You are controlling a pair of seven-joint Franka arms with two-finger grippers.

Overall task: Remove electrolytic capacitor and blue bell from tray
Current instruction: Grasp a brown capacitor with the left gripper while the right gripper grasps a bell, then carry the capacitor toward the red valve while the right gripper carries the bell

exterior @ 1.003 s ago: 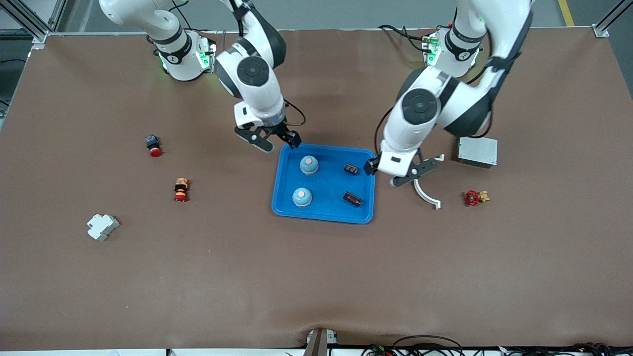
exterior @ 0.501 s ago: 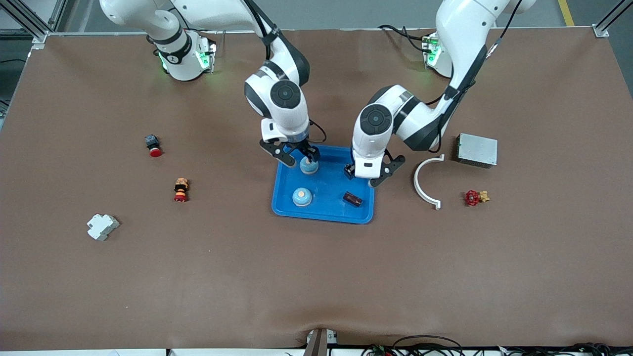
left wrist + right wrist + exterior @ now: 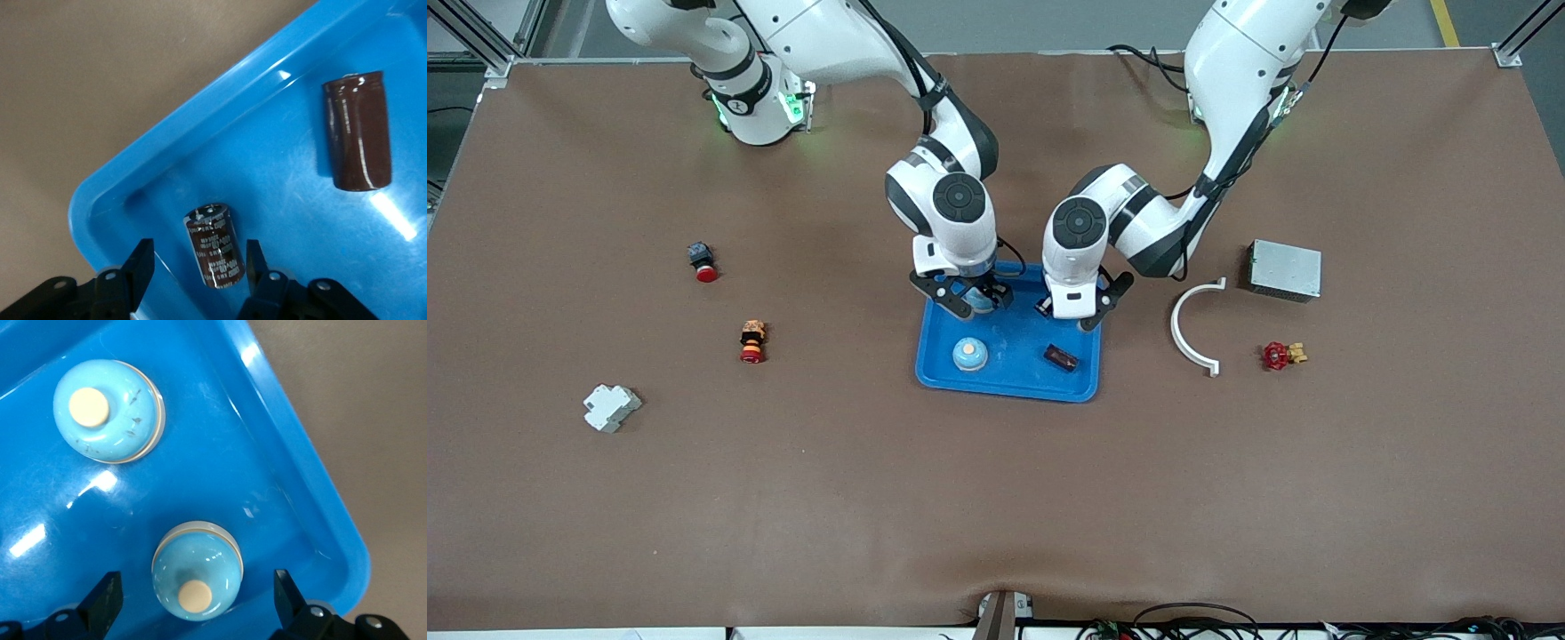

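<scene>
Along the tray's edge nearest the front camera, inside the shallow bright-blue rectangular plastic tray (image 3: 1009, 378), two items lie untouched: a pale-blue domed bell with a cream button (image 3: 969, 354) toward the right arm's end, and a dark-brown cylindrical electrolytic capacitor lying on its side (image 3: 1060, 357) toward the left arm's end. Each sits apart from the rim, with room around it for fingers.

Farther from the camera, both grippers are low inside the tray. The left gripper (image 3: 197, 267) brackets a second, black printed electrolytic capacitor (image 3: 215, 245) near the tray's corner; its fingers (image 3: 137, 270) stand narrowed on either side with a thin gap visible at each flank, so contact is not confirmed. The cylinder lies lengthwise between the fingers, which suits a pinch across its round body. The right gripper (image 3: 193, 593) straddles a second pale-blue domed bell (image 3: 197, 570) close to the tray's rim, fingers (image 3: 103, 600) spread wide and clear of the dome, presumably to pass its broad base.

Judgement: both arms are at the grasp stage; nothing is out of the tray yet.

Elsewhere on the brown table, well apart, rest a white curved plastic bracket (image 3: 1192, 333), a grey metal box (image 3: 1285, 270) and a red-handled brass valve (image 3: 1280, 356).
</scene>
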